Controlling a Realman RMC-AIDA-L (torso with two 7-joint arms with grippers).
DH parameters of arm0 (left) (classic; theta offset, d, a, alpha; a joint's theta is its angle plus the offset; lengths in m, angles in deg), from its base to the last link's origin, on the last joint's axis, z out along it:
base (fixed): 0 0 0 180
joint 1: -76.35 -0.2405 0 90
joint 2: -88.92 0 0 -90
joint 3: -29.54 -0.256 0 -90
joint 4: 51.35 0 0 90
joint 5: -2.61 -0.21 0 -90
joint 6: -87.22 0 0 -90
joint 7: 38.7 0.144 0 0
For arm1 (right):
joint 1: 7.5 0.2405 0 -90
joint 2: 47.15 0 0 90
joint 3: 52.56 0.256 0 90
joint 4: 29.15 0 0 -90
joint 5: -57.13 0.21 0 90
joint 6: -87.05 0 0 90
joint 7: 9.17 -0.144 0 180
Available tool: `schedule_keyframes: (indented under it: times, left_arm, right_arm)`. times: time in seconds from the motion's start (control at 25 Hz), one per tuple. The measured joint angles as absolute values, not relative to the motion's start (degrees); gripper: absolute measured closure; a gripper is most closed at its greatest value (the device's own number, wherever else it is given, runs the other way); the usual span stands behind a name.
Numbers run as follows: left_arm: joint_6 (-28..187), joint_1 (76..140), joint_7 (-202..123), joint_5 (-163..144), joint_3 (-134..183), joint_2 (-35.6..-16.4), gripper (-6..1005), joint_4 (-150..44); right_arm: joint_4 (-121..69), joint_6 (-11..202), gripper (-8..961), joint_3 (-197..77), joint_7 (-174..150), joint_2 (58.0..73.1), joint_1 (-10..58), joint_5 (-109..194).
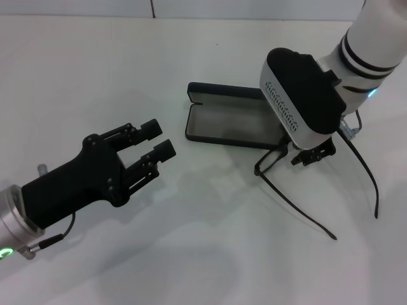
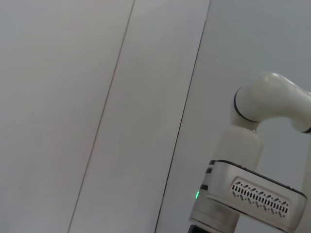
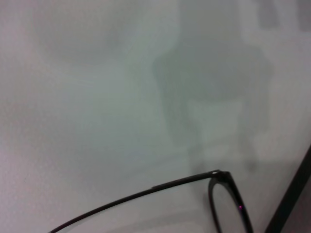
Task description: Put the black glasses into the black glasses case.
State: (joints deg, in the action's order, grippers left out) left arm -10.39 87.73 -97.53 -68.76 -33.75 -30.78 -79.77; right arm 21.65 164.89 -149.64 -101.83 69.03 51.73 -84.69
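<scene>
The black glasses case (image 1: 226, 121) lies open on the white table (image 1: 203, 254) at centre back, grey lining up and nothing inside. The black glasses (image 1: 296, 203) are just in front of its right end, their long temple arms trailing toward me; the front is mostly hidden under my right wrist. My right gripper (image 1: 313, 154) reaches down onto the front of the glasses and is closing, still mostly open. The right wrist view shows one temple arm and a lens rim (image 3: 228, 201) close up. My left gripper (image 1: 158, 140) hovers open and empty, left of the case.
The white table stretches bare around the case and glasses. The left wrist view shows only wall panels and my right arm's white wrist housing (image 2: 252, 194).
</scene>
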Motion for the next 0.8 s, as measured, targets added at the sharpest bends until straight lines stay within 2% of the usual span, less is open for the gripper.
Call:
schedule_keyframes:
  times: [0.16,0.48,0.8]
  left_arm:
    - [-10.42,87.74,-97.52,-68.64,-33.69,-30.78,567,-79.31]
    - [-10.44,87.76,-97.49,-68.51,-33.55,-30.78,568,-79.3]
    - [-14.99,88.42,-97.49,-68.42,-33.56,-30.79,568,-79.38]
  right_arm:
    - [21.8,164.8,417,-150.14,-102.21,69.03,51.22,-84.67]
    - [27.48,165.61,826,-151.81,-105.59,69.03,47.09,-85.33]
    - [42.96,172.17,841,-144.41,-107.93,69.03,38.04,-84.41]
